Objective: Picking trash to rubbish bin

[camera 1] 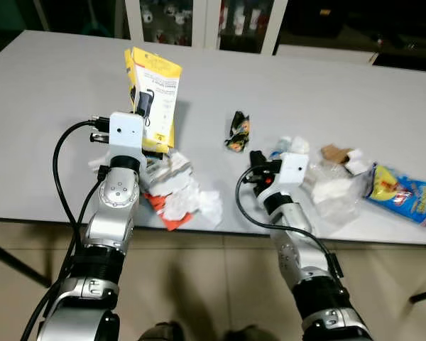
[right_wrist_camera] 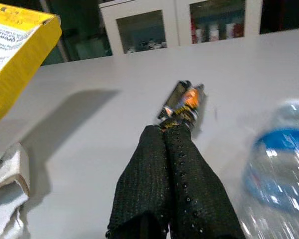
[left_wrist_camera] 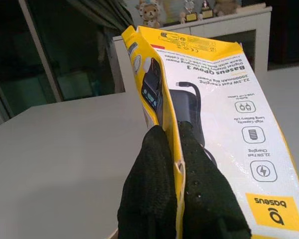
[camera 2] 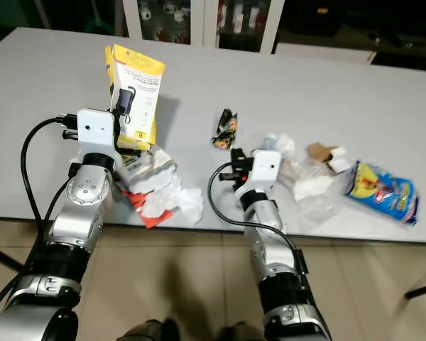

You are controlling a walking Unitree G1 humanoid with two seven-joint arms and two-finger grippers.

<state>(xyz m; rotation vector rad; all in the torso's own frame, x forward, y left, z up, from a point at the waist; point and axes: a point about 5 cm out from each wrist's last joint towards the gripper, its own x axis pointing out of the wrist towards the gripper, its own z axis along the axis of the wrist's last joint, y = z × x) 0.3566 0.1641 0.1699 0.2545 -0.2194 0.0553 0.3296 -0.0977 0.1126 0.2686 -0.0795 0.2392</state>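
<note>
Far left: left gripper [left_wrist_camera: 177, 149] raised above the table [camera 1: 50, 121], both black fingers pinched on one thin wall of the yellow box [camera 1: 155, 96], so holding it by an edge only. Box upright, empty-looking and open at the top, clear of the table surface. Risk here: a grip on a single cardboard flap, likely to bend or slip out during a swing or a walk toward the bin; no rubbish bin in view, so probably a long carry ahead.

Just below the box, at the table's near edge: heap of crumpled paper [camera 1: 181, 192] with a red scrap. Danger of brushing it off onto the floor with the left forearm on the way down.

Middle: small dark snack wrapper [camera 1: 237, 131], lying flat, apart from everything.

Right of it: right gripper [right_wrist_camera: 175, 149], fingers pressed together with nothing between them, low over the table, tips pointing at the wrapper. Close beside it a clear plastic bottle [right_wrist_camera: 281, 164], easy to knock and roll.

Far right: clear plastic bag [camera 1: 337, 188], then blue snack bag [camera 1: 403, 193], not yet collected.
</note>
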